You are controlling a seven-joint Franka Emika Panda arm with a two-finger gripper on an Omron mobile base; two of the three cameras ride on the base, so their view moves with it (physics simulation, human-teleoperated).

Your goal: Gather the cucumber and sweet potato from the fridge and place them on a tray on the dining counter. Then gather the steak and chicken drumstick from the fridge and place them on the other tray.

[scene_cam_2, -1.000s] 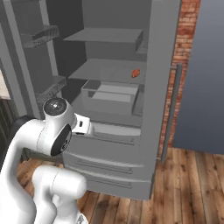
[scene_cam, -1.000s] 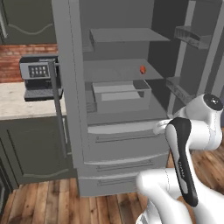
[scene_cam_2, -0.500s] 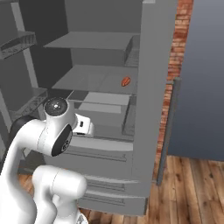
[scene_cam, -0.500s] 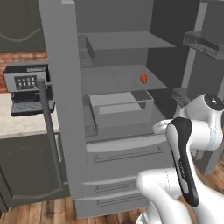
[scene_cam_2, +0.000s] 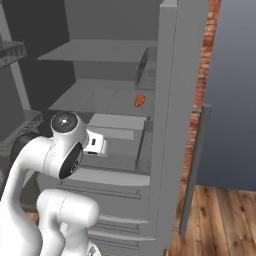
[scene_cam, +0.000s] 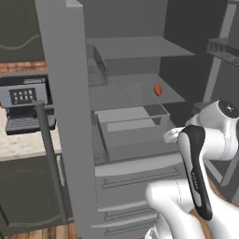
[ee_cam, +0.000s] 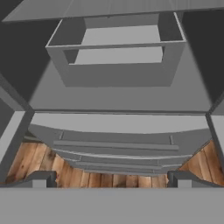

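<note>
In the open fridge, one sweet potato on a shelf, one bin, claw spread apart

Sweet potato — small, orange-red — lying on fridge shelf.

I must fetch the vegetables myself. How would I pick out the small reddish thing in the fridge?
Look into the open fridge, at the middle shelf above the grey open bin. The sweet potato lies toward that shelf's right, alone; it is the only orange-red thing among grey surfaces.
</note>
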